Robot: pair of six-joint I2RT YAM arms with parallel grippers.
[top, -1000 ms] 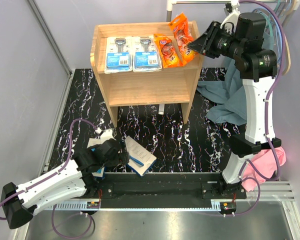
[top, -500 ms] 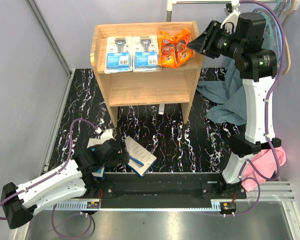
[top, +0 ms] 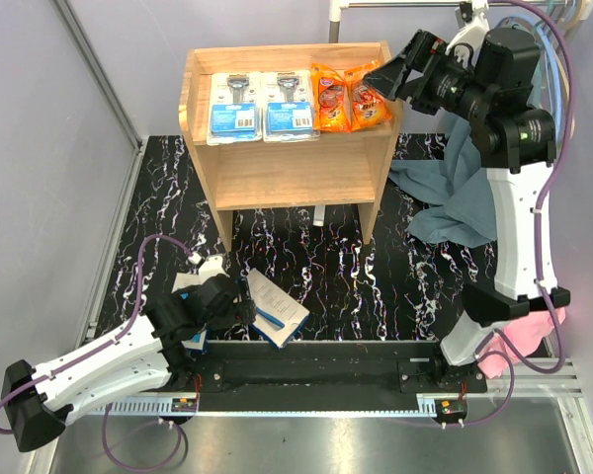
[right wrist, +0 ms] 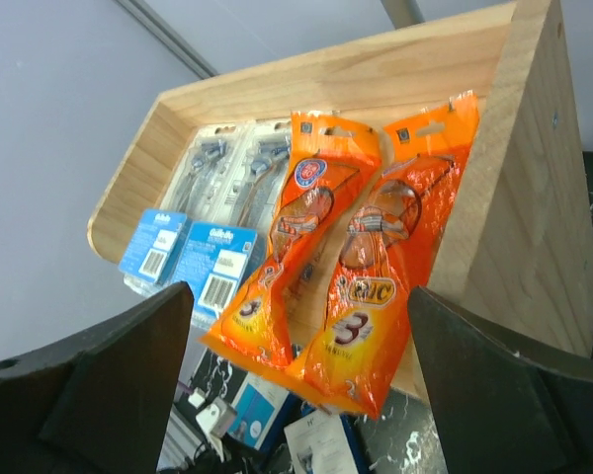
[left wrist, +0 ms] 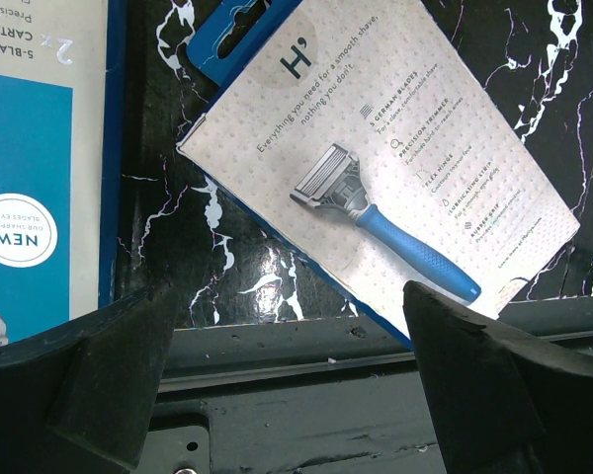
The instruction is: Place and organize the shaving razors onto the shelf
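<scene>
While orange packets (top: 328,99) lie on the shelf (top: 296,173) (top tier), the right gripper (top: 387,77) gapes empty. The left gripper (left wrist: 287,296) likewise, over a flat box (left wrist: 385,197).

Bright, even overhead light in all three views, slight lavender cast off the walls. Top view sharp throughout: soft shadow under the top tier of the shelf (top: 287,59) falling on the lower board, short soft shadows on the desk (top: 376,276), dull sheen on the metal strip (top: 306,444) at the near edge. Glare streaks on the glossy orange packets (right wrist: 366,286). Left pincer (left wrist: 289,296) and right pincer (right wrist: 298,294) sit close to the lens, fingers (left wrist: 99,385) dark, soft-edged, no detail. White-and-blue box (left wrist: 376,188) crisp, print readable; mild wide-angle stretch at wrist-view edges
</scene>
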